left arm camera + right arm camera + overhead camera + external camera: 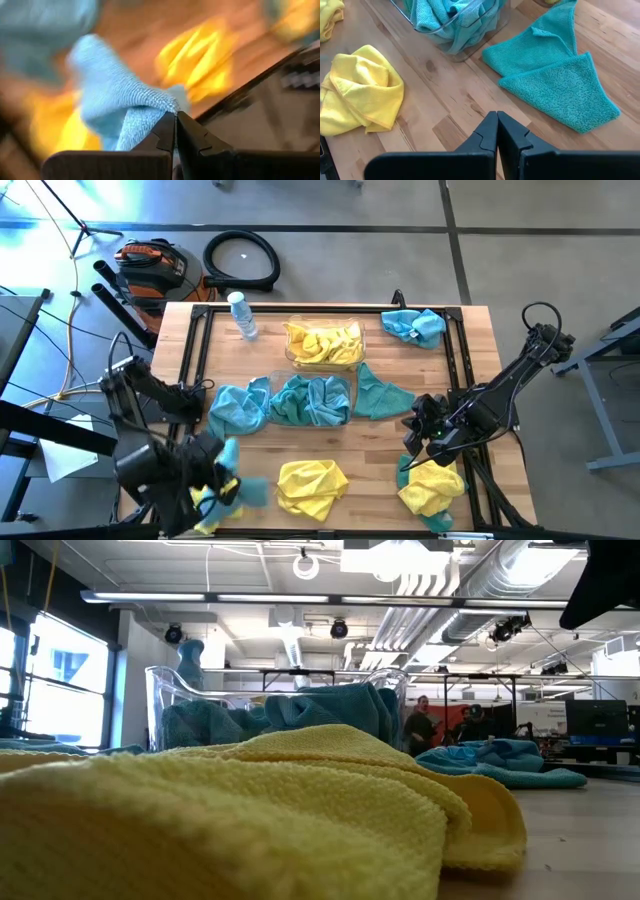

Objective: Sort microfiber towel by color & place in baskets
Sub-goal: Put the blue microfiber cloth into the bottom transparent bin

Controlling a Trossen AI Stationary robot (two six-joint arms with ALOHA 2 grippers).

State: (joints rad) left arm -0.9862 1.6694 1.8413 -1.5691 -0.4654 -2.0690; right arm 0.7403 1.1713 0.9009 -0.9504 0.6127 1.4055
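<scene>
My left gripper (228, 480) (176, 114) hangs over the table's near left corner, shut on a light blue microfiber towel (246, 488) (115, 95). A yellow towel (206, 508) lies on the table beneath it. The far clear basket (325, 345) holds yellow towels. The near basket (315, 400) (451, 27) holds teal and light blue ones. My right gripper (420, 435) (496, 114) is shut and empty, above bare wood near the right side. Loose towels lie around: yellow (311, 486) (360, 90), teal (385, 395) (555, 80), teal (238, 410). My left gripper pinches a bunched fold of the light blue towel (167, 106) between its two fingertips. The fingers slant down from above. The towel hangs away from the tips, lifted off the table, over the yellow towel below.
A clear water bottle (242, 315) stands at the far left of the table. A blue towel (413, 325) sits at the far right corner. A yellow towel over a teal one (432, 488) lies at the near right. In the low view a yellow towel (250, 810) fills the foreground.
</scene>
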